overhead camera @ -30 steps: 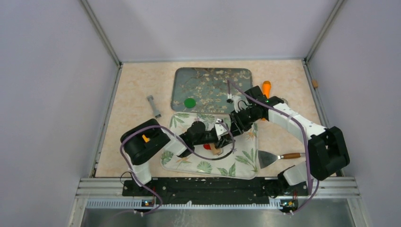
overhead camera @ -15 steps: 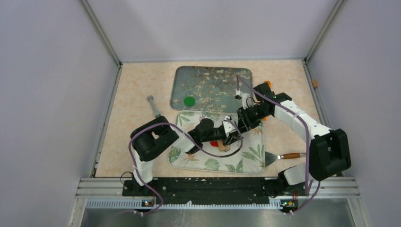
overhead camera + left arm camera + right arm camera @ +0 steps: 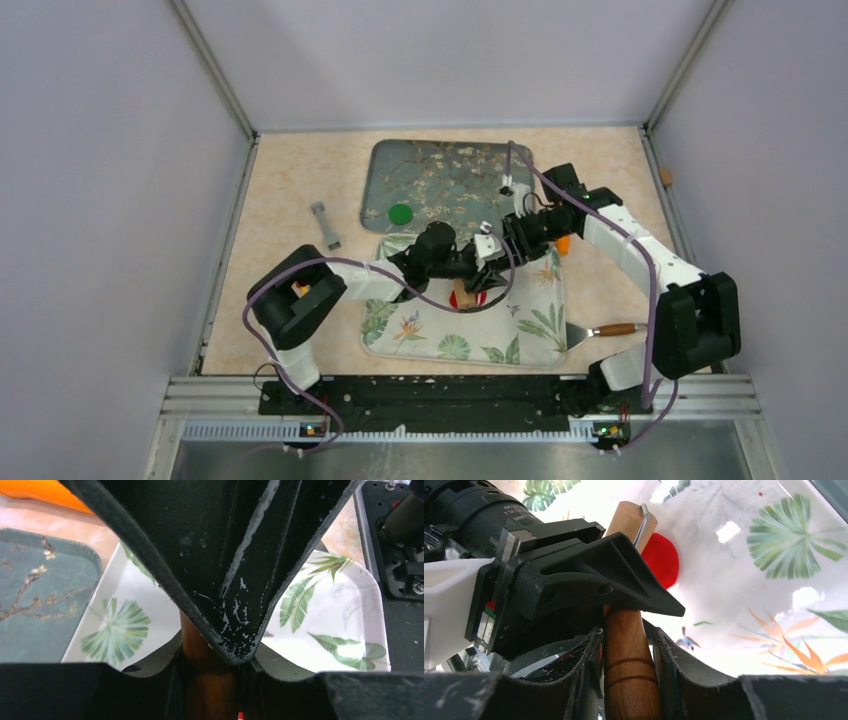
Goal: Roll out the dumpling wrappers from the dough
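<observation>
A red dumpling wrapper (image 3: 483, 300) lies flat on the white leaf-print tray (image 3: 520, 335); it also shows in the right wrist view (image 3: 663, 560). A green dumpling wrapper (image 3: 400, 214) lies on the dark blossom tray (image 3: 450, 170). A small wooden rolling pin (image 3: 464, 296) rests with its roller end (image 3: 630, 517) at the red wrapper. My left gripper (image 3: 478, 262) (image 3: 210, 665) and right gripper (image 3: 508, 238) (image 3: 629, 645) are both shut on its wooden handle (image 3: 630, 675), close together.
A metal spatula with a wooden handle (image 3: 592, 330) lies right of the leaf tray. An orange tool (image 3: 563, 243) peeks out beside the right arm. A grey tool (image 3: 325, 225) lies left of the trays. Walls enclose the table.
Both grippers have moved back and right with the rolling pin. The leaf tray has slid to the right. The right arm now covers most of the orange tool.
</observation>
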